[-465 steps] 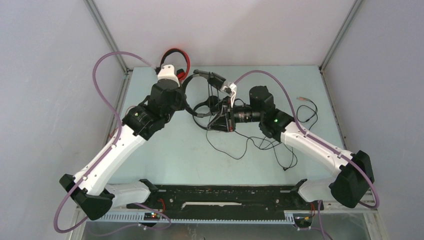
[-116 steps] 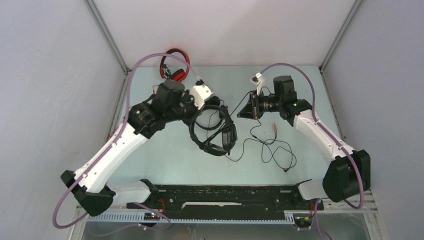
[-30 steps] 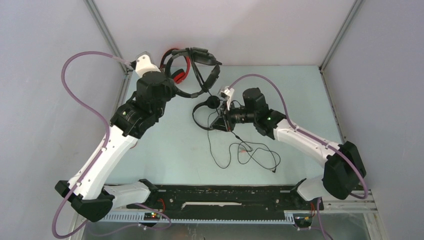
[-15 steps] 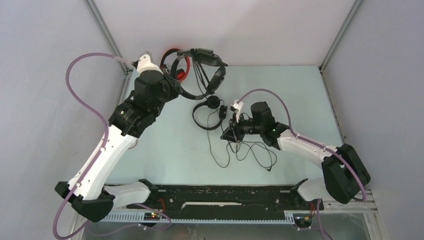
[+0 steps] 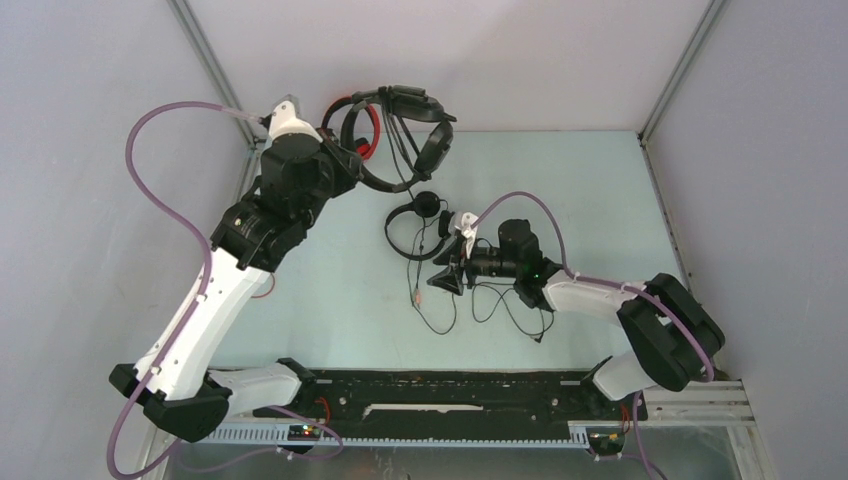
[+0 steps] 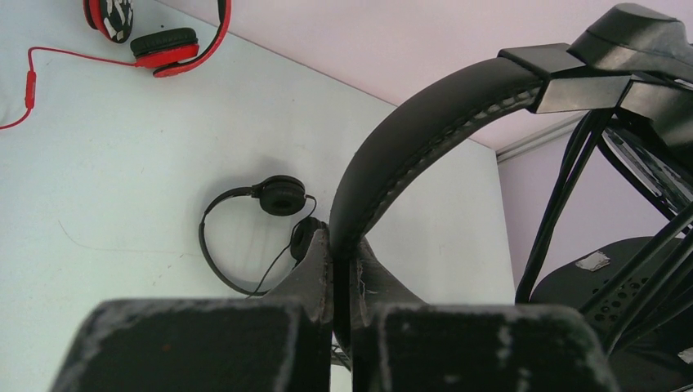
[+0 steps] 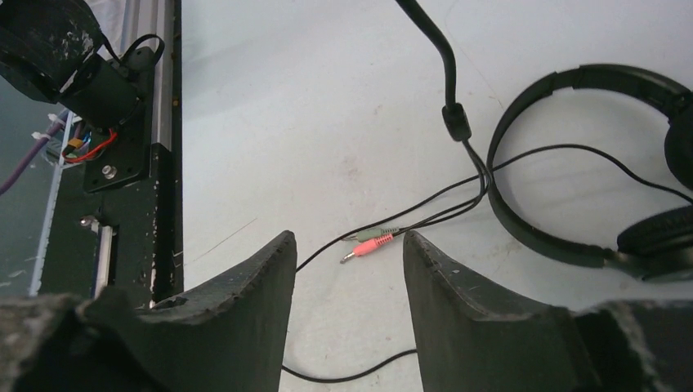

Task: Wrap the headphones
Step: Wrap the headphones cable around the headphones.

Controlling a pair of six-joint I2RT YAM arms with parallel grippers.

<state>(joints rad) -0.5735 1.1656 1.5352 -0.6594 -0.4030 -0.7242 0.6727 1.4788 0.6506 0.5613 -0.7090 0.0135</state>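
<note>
- Soft, even overhead light fills the top view; we find no glare on the pale tabletop (image 5: 340, 300), only faint shadows under the arms.
- From the left wrist, the left gripper (image 6: 339, 261) is a dark, grainy blur at the bottom edge, while the band of the large black headset (image 6: 425, 122) shows crisp stitching.
- The small black headset (image 6: 245, 237) casts a soft smudge of shadow.
- From the right wrist, the right gripper (image 7: 347, 245) looks soft; the pink plug (image 7: 368, 247) is sharp.
</note>
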